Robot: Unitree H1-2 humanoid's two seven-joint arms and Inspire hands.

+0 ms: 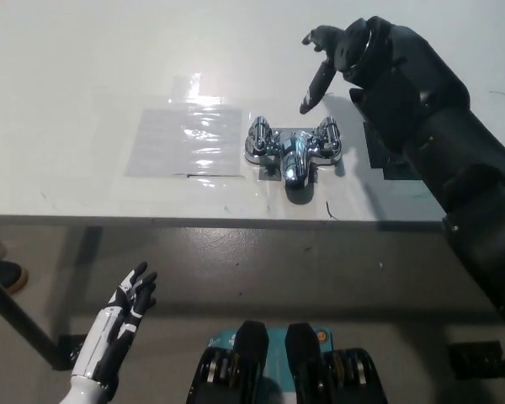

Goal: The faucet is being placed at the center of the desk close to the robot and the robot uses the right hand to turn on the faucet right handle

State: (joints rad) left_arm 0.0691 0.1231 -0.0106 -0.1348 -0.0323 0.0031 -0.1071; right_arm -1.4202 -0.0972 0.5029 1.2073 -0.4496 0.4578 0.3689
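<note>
1. Chrome faucet [293,153] sits mid-desk [84,67], close to the near edge, spout pointing at the robot.
2. Right hand [343,57] hovers just beyond the right handle [328,137], fingers spread, gripping nothing, no contact.
3. Left hand [131,300] rests near left, below the desk edge, fingers apart and empty.
4. Next, likely: drop onto the right handle, close fingers around it, then twist. Keep clear of the spout and don't shove the base.

head view | steeply down | desk [84,101] near edge, floor below
</note>
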